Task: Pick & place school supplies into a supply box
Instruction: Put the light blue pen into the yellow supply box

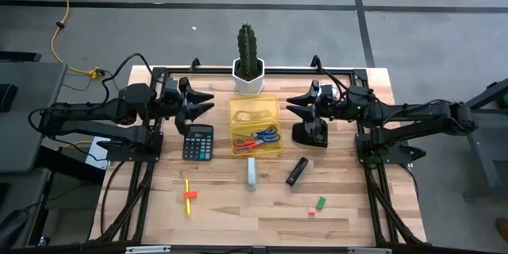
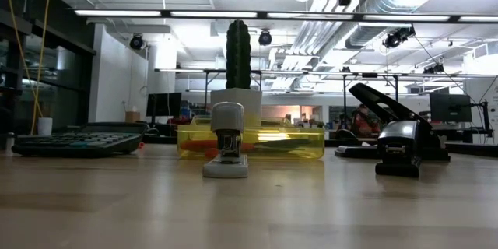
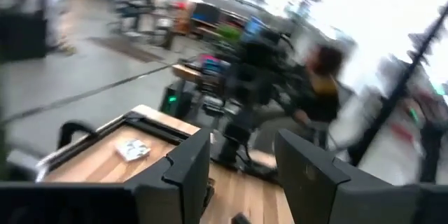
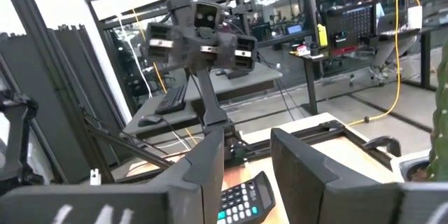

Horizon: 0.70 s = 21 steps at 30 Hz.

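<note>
The translucent yellow supply box (image 1: pixel 255 125) sits mid-table with red-handled and blue-handled scissors (image 1: pixel 259 139) lying in it; it also shows in the low view (image 2: pixel 250 142). A yellow pencil with orange (image 1: pixel 188 196), a green eraser (image 1: pixel 321 202) and a tiny pink eraser (image 1: pixel 311 213) lie on the near part of the table. My left gripper (image 1: pixel 203 101) is open and empty, raised left of the box; its fingers show in the left wrist view (image 3: pixel 241 164). My right gripper (image 1: pixel 297 105) is open and empty, raised right of the box; it also shows in the right wrist view (image 4: pixel 246 157).
A cactus in a white pot (image 1: pixel 248 67) stands behind the box. A black calculator (image 1: pixel 198 142) lies left of it, a black hole punch (image 1: pixel 310 133) right of it. A grey stapler (image 1: pixel 252 173) and a black stapler (image 1: pixel 297 171) lie nearer. The table's near strip (image 1: pixel 254 226) is bare wood.
</note>
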Motion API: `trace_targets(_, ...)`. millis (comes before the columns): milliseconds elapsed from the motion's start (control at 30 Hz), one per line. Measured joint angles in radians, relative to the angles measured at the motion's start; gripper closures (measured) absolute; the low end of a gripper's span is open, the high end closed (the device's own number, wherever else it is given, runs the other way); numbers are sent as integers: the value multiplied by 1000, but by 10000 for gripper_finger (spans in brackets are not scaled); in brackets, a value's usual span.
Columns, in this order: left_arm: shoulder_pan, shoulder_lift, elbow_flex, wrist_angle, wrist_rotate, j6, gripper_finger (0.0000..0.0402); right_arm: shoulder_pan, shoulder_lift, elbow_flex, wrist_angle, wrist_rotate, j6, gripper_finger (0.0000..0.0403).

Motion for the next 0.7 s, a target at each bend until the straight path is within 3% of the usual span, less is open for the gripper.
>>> trace_targets(100, 9, 12, 0, -37, -163, -96, 254, 0, 0, 0, -1, 0, 33, 293)
trace_targets(233, 79, 50, 0, -185, -263, -198, 254, 0, 0, 0, -20, 0, 35, 293)
trace_targets(500, 312, 206, -1, -647, -237, -490, 252, 0, 0, 0, -54, 0, 34, 293)
trace_targets(700, 430, 371, -1, -711, -245, -531, 241, 0, 0, 0, -78, 0, 34, 293)
